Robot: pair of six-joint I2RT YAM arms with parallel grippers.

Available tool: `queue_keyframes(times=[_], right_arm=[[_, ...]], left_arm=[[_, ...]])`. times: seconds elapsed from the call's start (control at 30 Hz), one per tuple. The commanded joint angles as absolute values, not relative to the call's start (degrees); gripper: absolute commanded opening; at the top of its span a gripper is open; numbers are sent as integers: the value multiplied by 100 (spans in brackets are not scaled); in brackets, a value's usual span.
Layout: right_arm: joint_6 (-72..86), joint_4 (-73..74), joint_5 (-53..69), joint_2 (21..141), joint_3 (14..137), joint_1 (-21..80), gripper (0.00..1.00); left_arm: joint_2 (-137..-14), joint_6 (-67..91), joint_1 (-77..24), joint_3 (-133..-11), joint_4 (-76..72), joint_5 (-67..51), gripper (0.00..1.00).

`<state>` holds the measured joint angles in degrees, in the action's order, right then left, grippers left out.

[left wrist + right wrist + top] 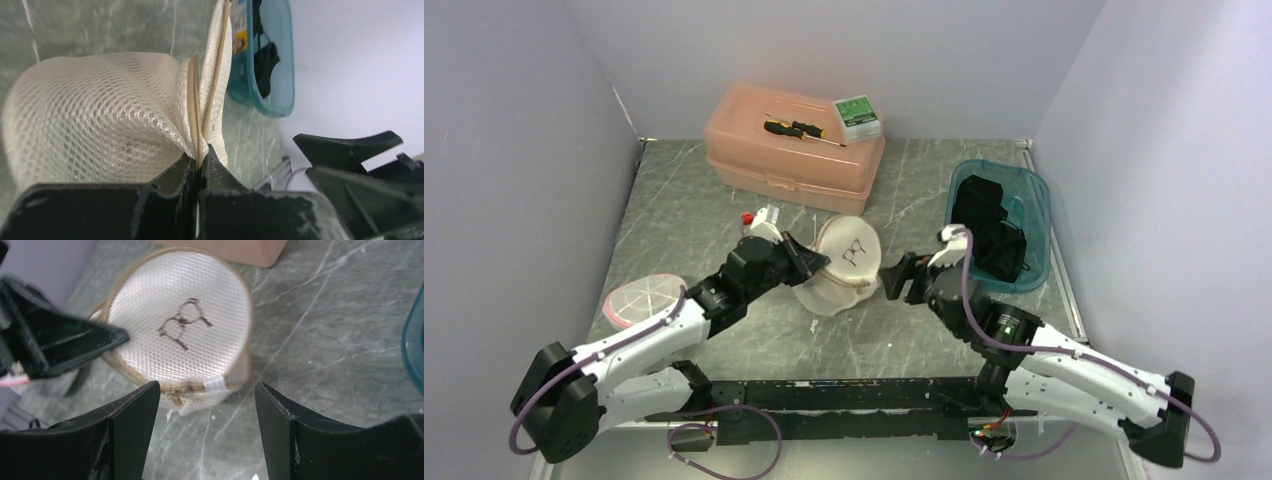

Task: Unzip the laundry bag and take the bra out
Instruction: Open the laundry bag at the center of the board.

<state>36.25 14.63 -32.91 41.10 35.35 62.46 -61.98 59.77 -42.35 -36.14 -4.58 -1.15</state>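
Far out to the left of the left gripper [201,162], near its arm, a round pink dish [641,300] sits on the marble table [684,210]. That gripper's jaws are pinched together on the zipper [210,90] seam of the white mesh laundry bag [180,315], gripping the fabric right where the two rows of teeth meet. The bag bulges just in front of the fingertips and to their right, its round face tipped upward and marked with a brown bra outline [182,322]. Beyond the left gripper, at the back of the table, a pink case [794,165] carries a screwdriver [802,129] and a small green-and-white box [857,115]. The right gripper [902,277] faces the bag from the opposite side with its jaws spread apart and nothing between them. The bag's lower edge and its white tag [216,384] lie just ahead of its fingertips, apart from them. Behind and to the right of the right gripper, a teal tub [1036,200] holds a black garment [989,230].
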Motion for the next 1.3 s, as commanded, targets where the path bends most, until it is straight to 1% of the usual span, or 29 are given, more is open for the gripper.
queue_keyframes(times=[0.0, 0.17, 0.2, 0.23, 0.33, 0.37, 0.43, 0.67, 0.77, 0.9, 0.97, 1.03, 1.1, 1.27], right_arm=[[3692, 768, -1592, 4041, 3613, 5217, 73], [3635, 466, -1183, 4606, 3937, 5023, 72], [3634, 405, -1112, 4753, 3987, 5019, 72], [3624, 356, -1040, 4903, 4044, 5024, 72], [3621, 242, -871, 5316, 4140, 5027, 71], [3601, 187, -811, 5427, 4146, 5023, 70], [3537, 120, -744, 5630, 4176, 5020, 70], [3354, 90, -451, 6299, 4491, 5130, 68], [3114, 231, -669, 6602, 4834, 5381, 68], [2641, 601, -1120, 7253, 5541, 5794, 68], [2491, 750, -1398, 7575, 5846, 5883, 68], [2366, 798, -1606, 7864, 6038, 5871, 68], [2266, 890, -1804, 8169, 6225, 5791, 68], [2125, 966, -1644, 8762, 6738, 5608, 69]], left_arm=[[-5703, 5339, -4213, -2954, -2493, 1081, 3], [-5886, 5646, -4225, -2015, -3623, 981, 3], [-5949, 5748, -4249, -1851, -3753, 949, 7], [-6006, 5865, -4261, -1635, -3853, 934, 13], [-5959, 6077, -4258, -1275, -3833, 899, 34], [-5845, 6125, -4262, -1211, -3665, 907, 42], [-5394, 6159, -4263, -1174, -3149, 914, 54], [-3531, 6062, -4271, -1649, 0, 1171, 73], [-2904, 6102, -4271, -1953, 1298, 1412, 77], [-2480, 6214, -4269, -2415, 2679, 1981, 76], [-2465, 6139, -4264, -2519, 2870, 2219, 76], [-2587, 5964, -4264, -2638, 2747, 2320, 77], [-2959, 5744, -4261, -2818, 2512, 2306, 77], [-3912, 5379, -4263, -3571, 2594, 2369, 76]])
